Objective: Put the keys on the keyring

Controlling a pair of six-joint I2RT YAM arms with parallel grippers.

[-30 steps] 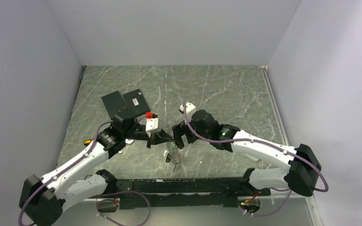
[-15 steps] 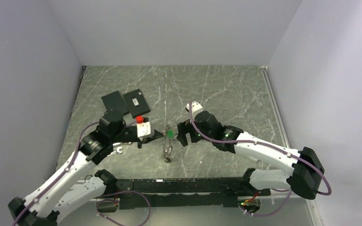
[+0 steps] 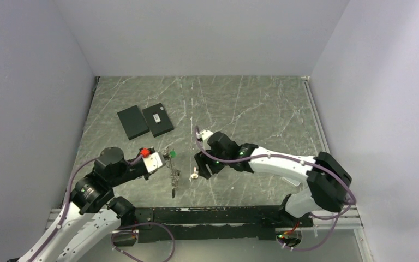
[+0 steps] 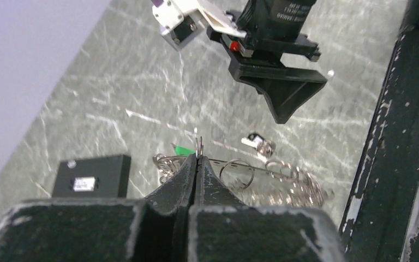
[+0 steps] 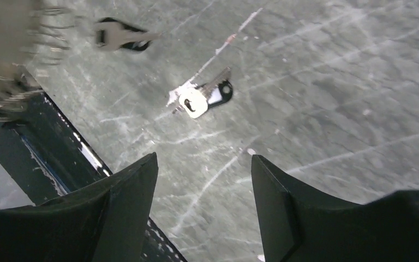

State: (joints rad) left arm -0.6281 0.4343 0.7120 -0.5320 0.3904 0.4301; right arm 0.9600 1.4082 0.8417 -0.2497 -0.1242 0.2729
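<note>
My left gripper (image 3: 166,158) is shut on the thin metal keyring (image 4: 197,146), held above the table. Its green tag (image 3: 172,154) and grey chain (image 3: 174,177) hang down from it; in the left wrist view the chain's rings (image 4: 283,173) trail to the right. One small silver key with a black head (image 3: 195,174) lies on the table. My right gripper (image 3: 201,169) is open and empty just above and beside it. In the right wrist view the key (image 5: 202,98) lies ahead of the open fingers (image 5: 203,158). Another key-like piece (image 5: 121,37) shows blurred near the chain.
Two flat black plates (image 3: 144,120) lie at the back left; one shows in the left wrist view (image 4: 90,176). The black base rail (image 3: 213,214) runs along the near edge, close to the chain's end. Grey walls enclose the table.
The grippers, together at the centre, have parted. My left arm drew back left with the keyring. My right gripper moved left and nearer, over a key now lying on the table.
</note>
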